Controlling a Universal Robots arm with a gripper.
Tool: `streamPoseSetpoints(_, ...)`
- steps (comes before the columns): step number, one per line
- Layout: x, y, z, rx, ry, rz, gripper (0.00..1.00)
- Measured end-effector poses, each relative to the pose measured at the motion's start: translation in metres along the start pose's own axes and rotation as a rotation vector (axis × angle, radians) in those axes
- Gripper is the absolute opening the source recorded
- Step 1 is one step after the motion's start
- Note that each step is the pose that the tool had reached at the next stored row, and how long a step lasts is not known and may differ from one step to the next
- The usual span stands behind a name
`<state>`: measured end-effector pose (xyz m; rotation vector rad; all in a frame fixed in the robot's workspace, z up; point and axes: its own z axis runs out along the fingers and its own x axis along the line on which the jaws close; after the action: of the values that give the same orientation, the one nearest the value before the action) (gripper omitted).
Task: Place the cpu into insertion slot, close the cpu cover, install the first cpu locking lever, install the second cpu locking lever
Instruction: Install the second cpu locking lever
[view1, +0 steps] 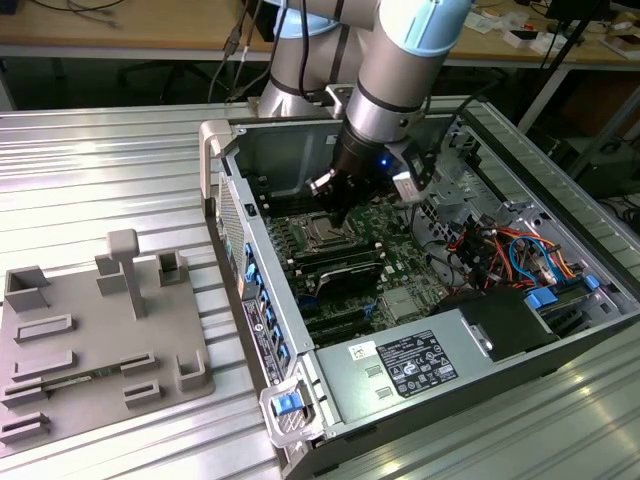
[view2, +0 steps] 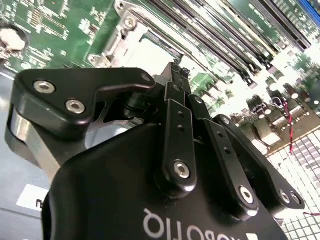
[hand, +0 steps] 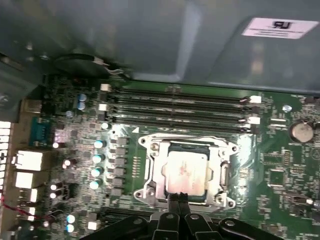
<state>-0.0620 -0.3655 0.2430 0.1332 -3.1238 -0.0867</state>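
Silvery cpu (hand: 186, 172) already sits in the insertion slot (hand: 186, 149) mid-board under the flat cpu cover (hand: 150, 172), so the end effector (hand: 178, 199), fingers pinched together, hovers at its edge.

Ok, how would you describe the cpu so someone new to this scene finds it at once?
Look inside the open computer case at the green motherboard. Beside the long black memory slots sits the cpu cover, a silvery frame. The cpu is the dull silver square in its window, at the tip of the gripper.
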Motion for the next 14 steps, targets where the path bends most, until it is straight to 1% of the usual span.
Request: streamPoseSetpoints(14, -0.0008, 0.0, 0.0, 0.0001, 0.0, 0.0, 0.11)
